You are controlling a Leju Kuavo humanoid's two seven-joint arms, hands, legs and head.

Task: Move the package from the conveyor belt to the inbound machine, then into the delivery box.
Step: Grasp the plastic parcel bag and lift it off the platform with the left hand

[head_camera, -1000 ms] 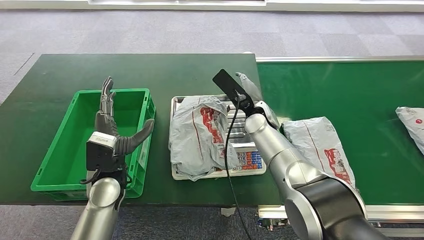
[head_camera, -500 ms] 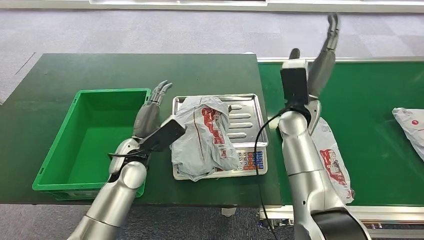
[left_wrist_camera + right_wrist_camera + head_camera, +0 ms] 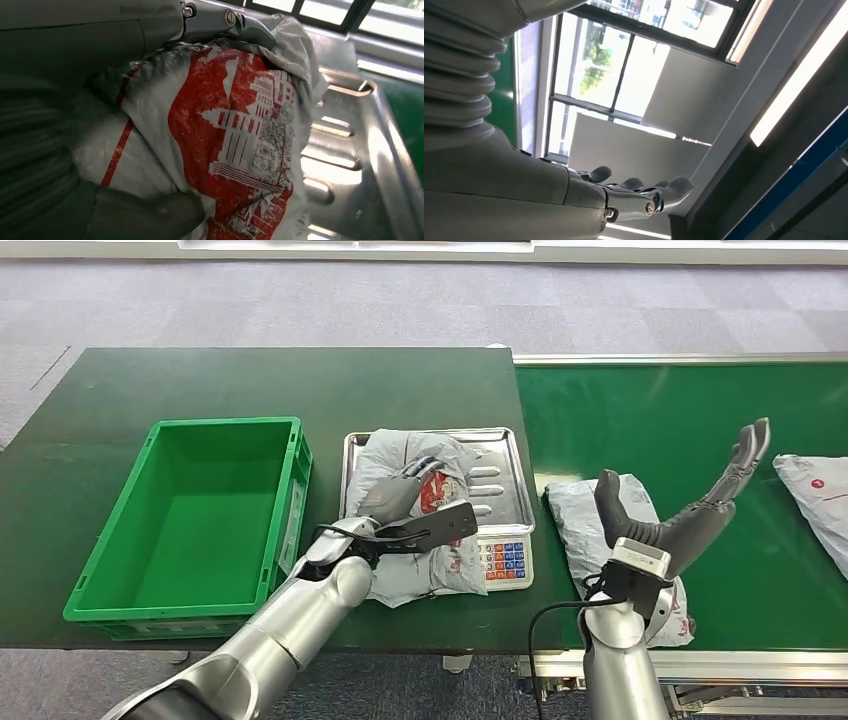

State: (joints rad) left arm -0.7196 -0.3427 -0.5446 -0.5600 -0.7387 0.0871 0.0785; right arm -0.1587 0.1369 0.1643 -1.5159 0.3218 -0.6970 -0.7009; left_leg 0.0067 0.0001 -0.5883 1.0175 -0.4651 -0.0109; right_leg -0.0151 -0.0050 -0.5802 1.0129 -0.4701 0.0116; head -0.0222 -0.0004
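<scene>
Package [image 3: 420, 515] lies on the steel tray of the scale [image 3: 500, 475], the inbound machine, slumped toward its near edge and partly covering the keypad. Soft grey poly bag, red print, crumpled.

Left hand [image 3: 400, 492] is on top of the package. Wrist view shows the thumb [image 3: 150, 215] under one fold and fingers [image 3: 225, 20] curled over the far side, bag bulging between them. Reads as a grasp closing on the package, though how firm it is cannot be told.

Right hand [image 3: 690, 515] is raised above the belt [image 3: 700, 410], fingers spread, holding nothing. Its wrist camera looks up at windows and ceiling.

Bin [image 3: 190, 515], green, stands just beside the scale on the robot's left, open top. A second bag [image 3: 620, 530] lies on the belt under the right arm; a third [image 3: 815, 495] sits at the far right edge.

Risks, judged from here:
- Slippery film. If the hand holds only a loose fold, the bag may slide out during the lift or stretch and trail contents behind.
- Bag drapes over the tray lip and keypad. A low carry could drag it across the scale, press keys or shift the scale.
- Bin wall sits close. A sagging bag carried too low may catch the rim and land half out, or nudge the bin.
- Wrist cable and camera mount hang near the tray edge; possible snag.
- Right arm low over the second bag could knock it.
</scene>
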